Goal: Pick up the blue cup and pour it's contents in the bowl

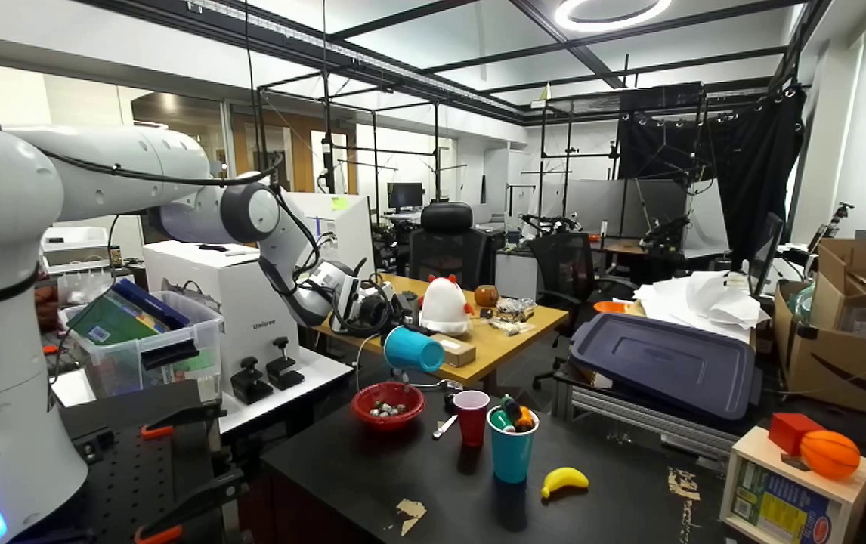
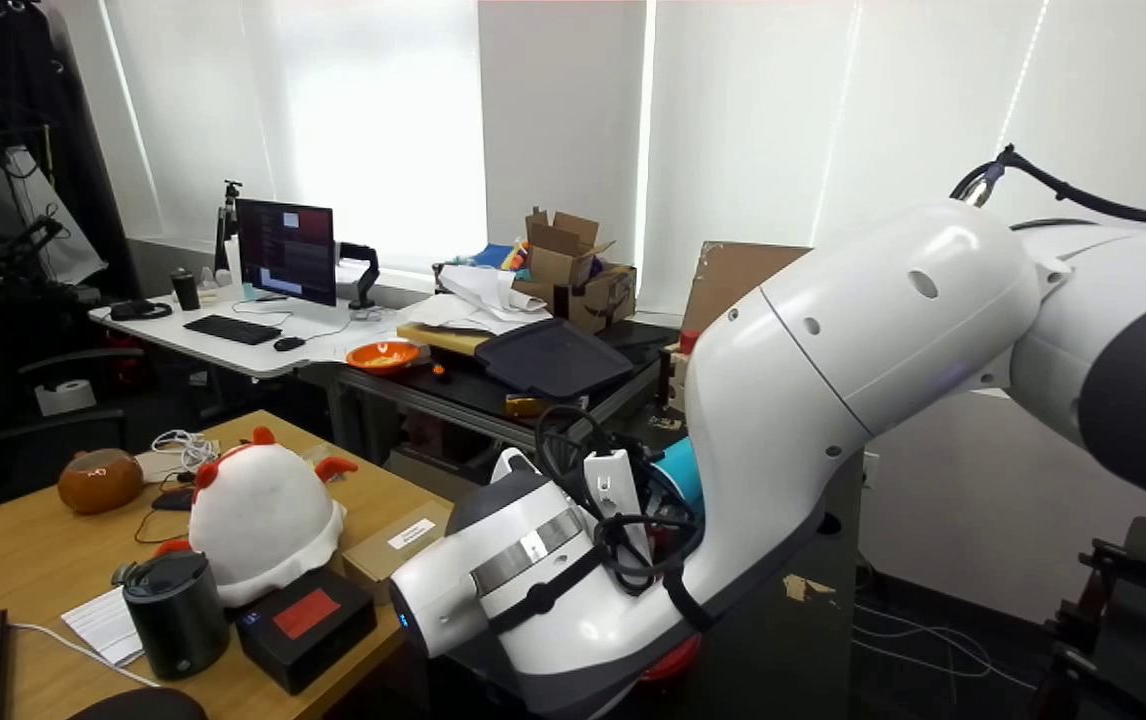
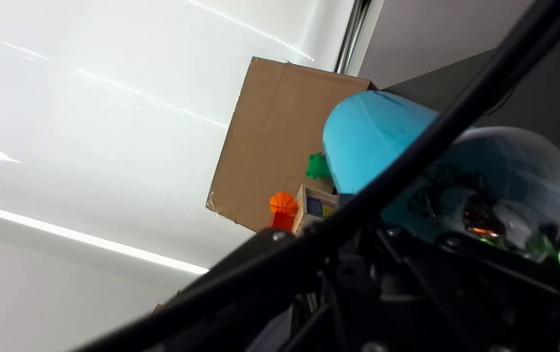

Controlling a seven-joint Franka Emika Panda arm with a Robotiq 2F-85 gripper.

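Blue cup [image 1: 414, 349] up in the air over the bench [image 1: 342, 462], tipped onto its side above the red bowl [image 1: 386, 425], mouth turned leftward and dipping a little in an exterior view. Held by the end effector [image 1: 408, 321], clamped narrow on it, presumably pinching the wall; exact contact impossible to tell past the dark cable [image 3: 448, 123] in the wrist view. Inside, small shiny pieces [image 3: 485, 220] bunched toward the lower lip, partly blurred, with more pieces [image 1: 388, 409] lying in the bowl. Probably mid-pour, then, with part of the load yet to come.

Looks like thin, smooth plastic: likely light, lighter with each piece lost, and springy rather than truly stiff. Unlikely to shatter if dropped, but apt to buckle under too hard a squeeze — and, being slick and tapered, to swivel in a loose one. Best taken by the wall, a little below the rim or around mid-body, clear of the mouth so as not to block the pieces. For the rest of the pour, keep the hold firm without crushing and steepen the tilt slowly. Watch the lip against the bowl: seems over about its middle, but could scatter pieces onto the bench. Not to be confused with the similar cup [image 1: 512, 457] standing upright beside the red cup [image 1: 471, 423].
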